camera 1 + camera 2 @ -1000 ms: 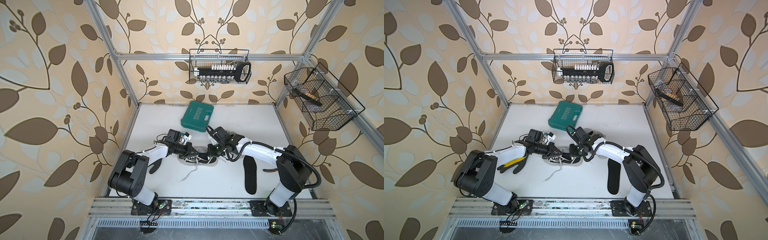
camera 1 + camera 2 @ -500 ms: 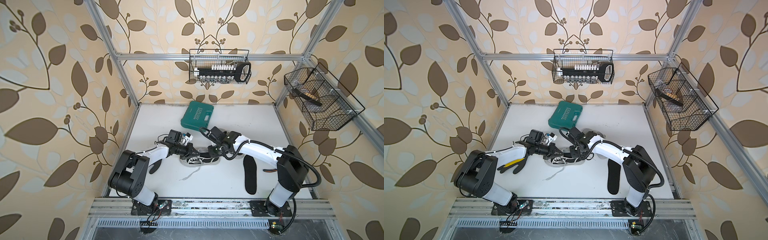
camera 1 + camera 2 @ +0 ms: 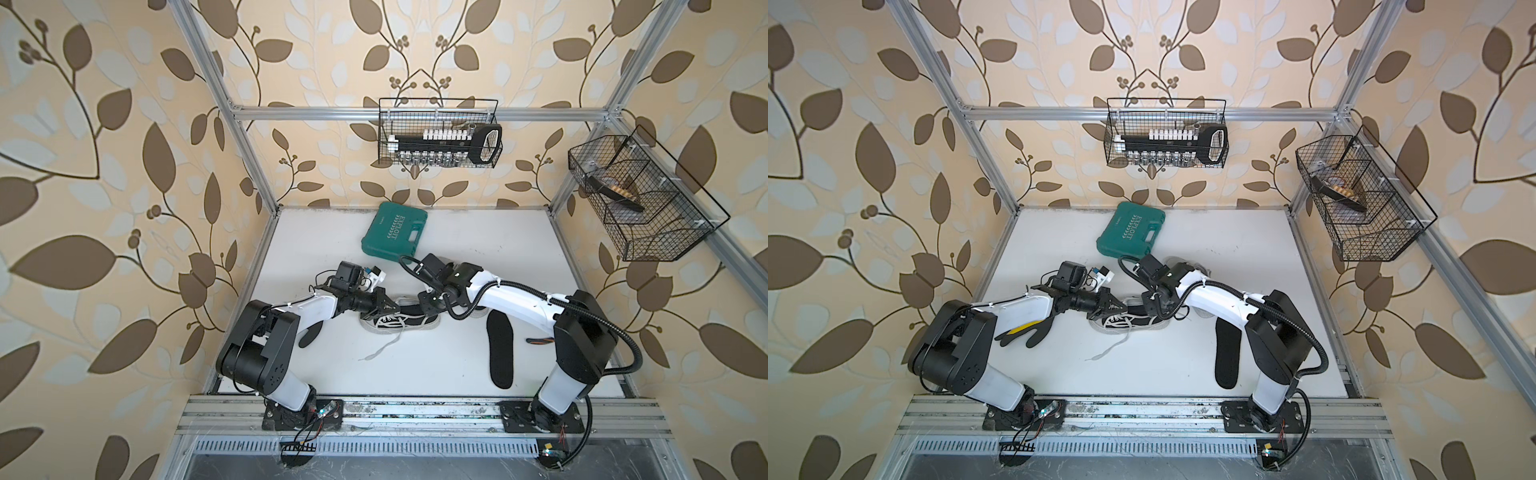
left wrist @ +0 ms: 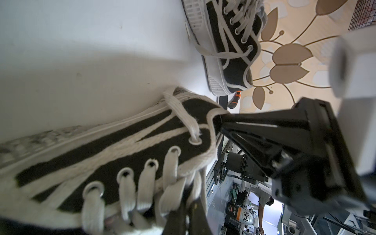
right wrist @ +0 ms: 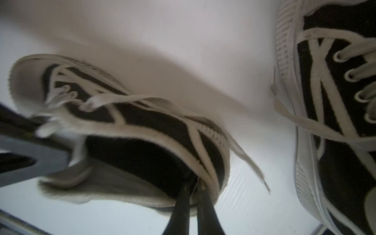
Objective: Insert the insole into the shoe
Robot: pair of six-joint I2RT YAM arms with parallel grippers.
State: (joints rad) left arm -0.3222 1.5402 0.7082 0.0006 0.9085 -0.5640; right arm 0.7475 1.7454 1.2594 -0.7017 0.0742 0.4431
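Shoe (image 3: 395,322): black canvas upper, matt, woven grain; white rubber sole, ribbed, scuffed; flat off-white cloth laces, frayed at tips; metal-looking eyelets.
Second shoe (image 4: 230,46): same canvas and rubber.
Insole (image 3: 500,353): black, matt, soft-looking.
Table (image 3: 478,232): white, smooth, faint sheen.
Tool case (image 3: 394,234): teal moulded plastic, slight gloss.
Back basket (image 3: 438,100), side basket (image 3: 682,172): thin black coated wire.
Frame (image 3: 311,113): bare aluminium, satin.
Arm shells (image 3: 515,301): glossy white plastic, black matt joints.
Left gripper (image 4: 188,193), right gripper (image 5: 193,183): matt black plastic.
Walls (image 3: 104,208): printed wallpaper, matt.
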